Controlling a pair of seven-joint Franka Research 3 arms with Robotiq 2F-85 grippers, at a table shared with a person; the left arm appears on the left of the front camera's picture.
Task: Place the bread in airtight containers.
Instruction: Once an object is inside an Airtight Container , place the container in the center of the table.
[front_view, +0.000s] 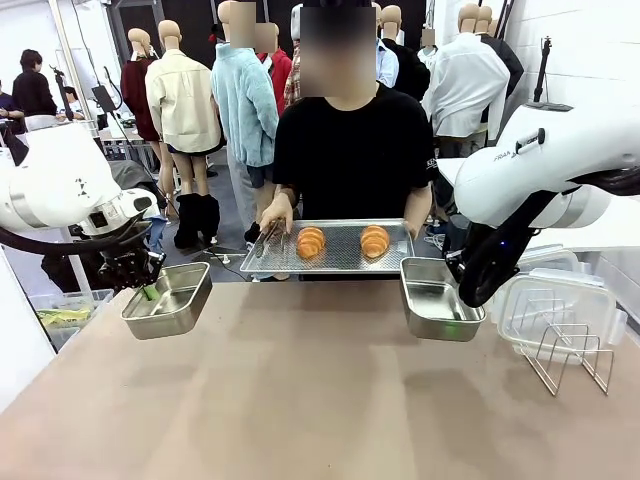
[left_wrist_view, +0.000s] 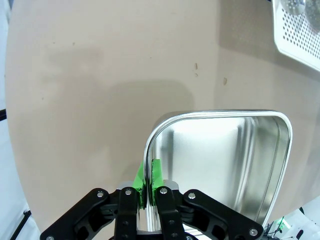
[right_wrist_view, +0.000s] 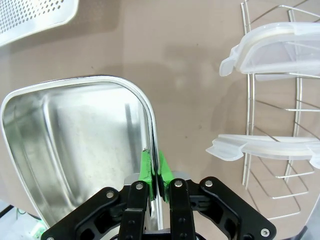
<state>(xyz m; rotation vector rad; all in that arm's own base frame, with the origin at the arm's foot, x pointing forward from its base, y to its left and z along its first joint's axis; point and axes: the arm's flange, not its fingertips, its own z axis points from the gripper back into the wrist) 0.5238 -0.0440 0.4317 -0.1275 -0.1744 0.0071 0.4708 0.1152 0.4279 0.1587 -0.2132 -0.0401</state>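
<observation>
Two pieces of bread, both ridged croissants, lie on a perforated steel tray that a person holds at the far edge. My left gripper is shut on the rim of an empty steel container, which it holds a little above the table. On the other side my right gripper is shut on the rim of a second empty container. Both containers tilt slightly and sit below the tray's two ends.
Two clear white-rimmed lids stand in a wire rack at the right. One of the person's hands holds tongs over the tray's left end. The tabletop in front is bare.
</observation>
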